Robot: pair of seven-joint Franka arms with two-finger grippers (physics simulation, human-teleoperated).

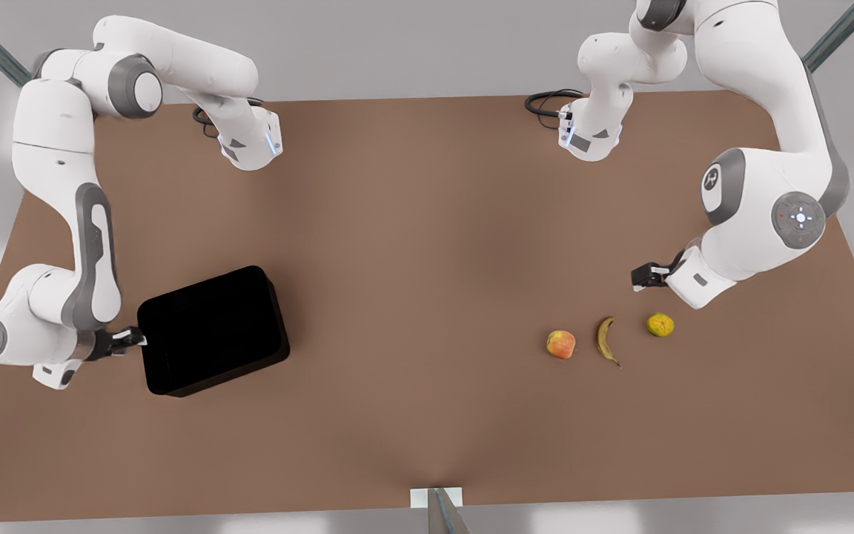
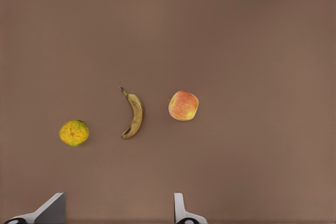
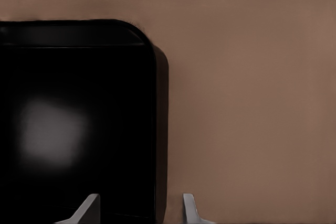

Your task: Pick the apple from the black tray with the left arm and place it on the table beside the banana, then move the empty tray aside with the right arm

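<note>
we look down on a brown bench (image 1: 412,297) with two white robot arms. taking the black tray (image 1: 212,331) as our landmark: it sits toward the front view's left and is empty. the apple (image 1: 560,344) is far from the tray, toward the front view's right, resting on the bench just beside the banana (image 1: 606,340). a bumpy yellow-green citrus fruit (image 1: 660,325) lies just beyond the banana on its far side from the tray.

the left end effector (image 1: 643,276) hangs well away from the tray, above and near the citrus. its fingers (image 2: 181,211) are spread apart and carry nothing. we judge the apple step not yet finished.

the right end effector (image 1: 130,340) is at the tray's edge, on the side farthest from the fruit. in its wrist view the two fingers (image 3: 88,209) stand apart, straddling the tray's rim near a rounded corner, one finger over the tray's floor and one outside the wall. we cannot tell whether they press on the rim; they look released.

the step in hand seems to be moving the tray aside. to do it well, we would pinch the rim firmly, keep the tray low and level, and slide it away from the fruit without twisting about the single grip point.
</note>
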